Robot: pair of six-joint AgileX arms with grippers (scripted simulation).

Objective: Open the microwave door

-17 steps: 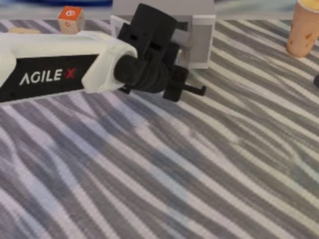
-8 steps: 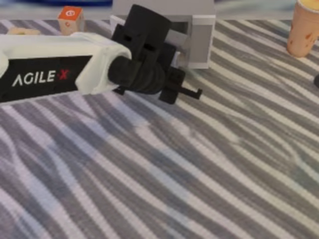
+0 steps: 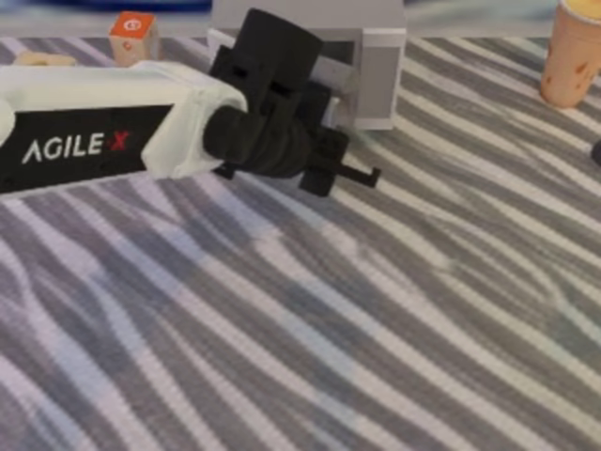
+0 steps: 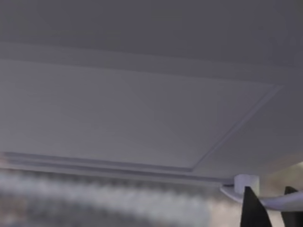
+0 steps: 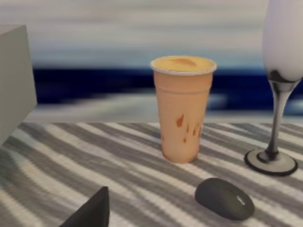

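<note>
From above, the microwave [image 3: 362, 56] stands at the far edge of the table [image 3: 394, 329], about twelve o'clock from the table's centre. The left arm reaches in from nine o'clock, and its black wrist covers most of the microwave door [image 3: 338, 70]; only a grey strip of the door shows beside it. The left gripper [image 3: 324, 117] is pressed close to the front of the box, but from here I cannot tell if its fingers are apart or together. An orange-topped cube [image 3: 133, 36] sits at about eleven o'clock, well apart from the microwave, and an orange cup [image 3: 575, 52] stands at about two o'clock.

In the left wrist view the door fills almost the whole picture, very near. Two dark fingertips [image 4: 251, 208] stand on each side of a pale handle [image 4: 246, 182], which lies between them. Whether they really clamp it I cannot say.

The right wrist view shows the cup, a wine glass [image 5: 282, 85] and a dark mouse [image 5: 225, 198] on the striped cloth; the right gripper is parked near them, one dark finger showing.

I judge the step is the pull at the handle. The next move needs a firm hold, and a further pull along the door's arc.
</note>
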